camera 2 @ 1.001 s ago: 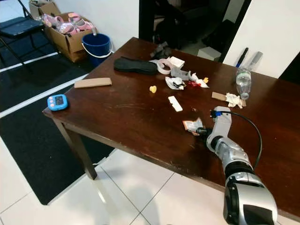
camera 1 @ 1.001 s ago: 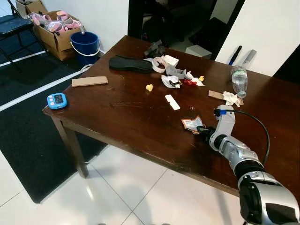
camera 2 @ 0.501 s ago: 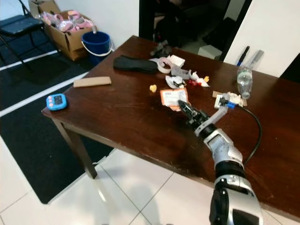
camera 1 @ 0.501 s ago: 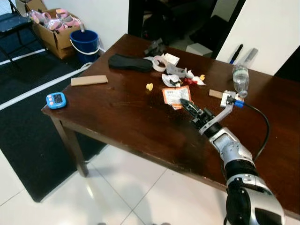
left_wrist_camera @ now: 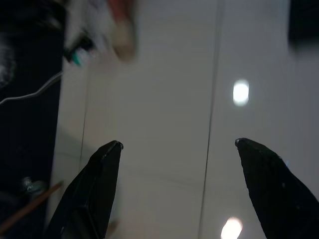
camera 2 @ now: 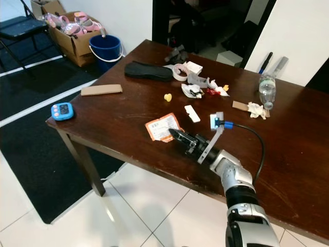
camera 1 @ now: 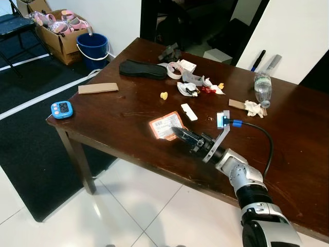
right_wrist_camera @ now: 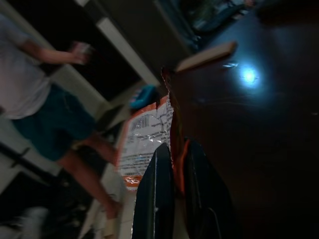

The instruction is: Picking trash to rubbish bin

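One wrapper [camera 1: 165,126] in right fingers [camera 1: 186,136], now farther left.

The right gripper [right_wrist_camera: 174,164] pinches an orange-and-white wrapper [right_wrist_camera: 144,142] above the dark table [right_wrist_camera: 259,129]; a blurred person [right_wrist_camera: 45,99] stands beyond.

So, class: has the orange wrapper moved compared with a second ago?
Yes. Held in the right hand, the orange wrapper has travelled from right of the white strip to its left, nearer the table front edge.

Dark wooden table [camera 1: 128,116] carries shoe sole [camera 1: 143,70], bottle [camera 1: 262,87].
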Controlling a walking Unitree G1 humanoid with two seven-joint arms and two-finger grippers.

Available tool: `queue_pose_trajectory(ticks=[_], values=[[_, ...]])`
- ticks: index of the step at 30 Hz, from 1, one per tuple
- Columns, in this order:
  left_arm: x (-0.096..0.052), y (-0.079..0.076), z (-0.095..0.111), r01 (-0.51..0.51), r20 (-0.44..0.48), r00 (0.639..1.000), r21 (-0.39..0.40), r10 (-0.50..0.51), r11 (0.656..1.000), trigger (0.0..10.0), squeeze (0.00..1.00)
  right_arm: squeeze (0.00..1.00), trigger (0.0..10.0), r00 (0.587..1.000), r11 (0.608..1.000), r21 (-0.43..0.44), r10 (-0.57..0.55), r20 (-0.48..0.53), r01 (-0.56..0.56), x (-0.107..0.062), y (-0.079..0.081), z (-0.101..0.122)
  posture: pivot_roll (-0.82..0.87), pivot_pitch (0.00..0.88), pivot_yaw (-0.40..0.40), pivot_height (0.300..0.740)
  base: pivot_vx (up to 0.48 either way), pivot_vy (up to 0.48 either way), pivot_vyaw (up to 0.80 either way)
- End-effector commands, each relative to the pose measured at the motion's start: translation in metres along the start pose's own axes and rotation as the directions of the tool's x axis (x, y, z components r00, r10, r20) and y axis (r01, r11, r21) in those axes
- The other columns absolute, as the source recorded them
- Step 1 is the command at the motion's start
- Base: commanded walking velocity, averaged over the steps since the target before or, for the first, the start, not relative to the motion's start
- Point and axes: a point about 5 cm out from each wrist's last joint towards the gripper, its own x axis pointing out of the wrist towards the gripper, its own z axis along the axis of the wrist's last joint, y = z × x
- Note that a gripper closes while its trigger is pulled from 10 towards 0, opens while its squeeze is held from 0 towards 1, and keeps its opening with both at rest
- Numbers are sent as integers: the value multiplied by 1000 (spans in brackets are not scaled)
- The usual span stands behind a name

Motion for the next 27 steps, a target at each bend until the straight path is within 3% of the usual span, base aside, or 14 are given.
queue_pose_trajectory(ticks=[1,3,4,6,9,10,11,13,14,15,17,21,23,27], values=[[6,9,30,-29,113,993,-77,38,997,10000,0,0,10000,997,997,-4,-75,-5,75,-2,-6,-1,204,112,-111,740,0,0,0],[8,9,49,-20,177,983,-127,42,992,10000,0,0,10000,993,993,-4,-119,-7,119,-2,-9,-1,204,112,-111,740,0,0,0],[8,4,74,10,270,962,-154,32,988,10000,0,0,10000,988,988,3,-156,-2,156,-2,-11,1,207,111,-112,740,0,0,0],[0,-15,130,101,487,873,-149,-16,984,10000,0,0,10000,984,984,5,-175,17,175,-1,-13,6,209,107,-109,740,0,0,-278],[-19,-31,186,166,667,743,-110,-50,980,10000,0,0,10000,984,985,-4,-175,28,175,-1,-14,8,209,104,-105,740,0,0,-783],[-19,-31,186,166,667,743,-110,-50,980,10000,0,0,10000,984,985,-4,-175,28,175,-1,-14,8,209,104,-105,740,0,0,-788],[-26,-35,199,180,709,703,-101,-56,978,10000,0,0,10000,984,984,-4,-177,30,177,-1,-14,9,204,105,-101,740,0,0,-788],[-26,-35,199,180,709,703,-101,-56,978,10000,0,0,10000,984,984,-4,-177,30,177,-1,-14,9,204,105,-101,740,0,0,-788],[-34,-40,214,203,752,656,-102,-58,974,10000,0,0,10000,983,983,-5,-181,33,181,-1,-15,9,201,105,-99,740,0,0,-788],[-34,-40,214,203,752,656,-102,-58,974,10000,0,0,10000,983,983,-5,-181,33,181,-1,-15,9,201,105,-99,740,0,0,-788],[-53,-46,239,244,822,566,-101,-57,965,10000,0,0,10000,981,982,-5,-190,41,190,-1,-15,9,191,108,-91,740,0,0,-788],[-66,-50,253,260,860,507,-83,-63,962,10000,0,0,10000,978,980,-1,-201,49,201,-3,-17,10,189,111,-88,740,0,0,-788],[-80,-68,261,311,874,455,23,-170,950,10000,0,0,10000,975,976,2,-215,55,216,-6,-18,10,188,113,-86,740,0,0,-788],[-90,-87,261,365,865,414,127,-283,922,10000,0,0,10000,976,977,-1,-212,57,212,-6,-18,10,185,113,-82,740,0,0,-788]])
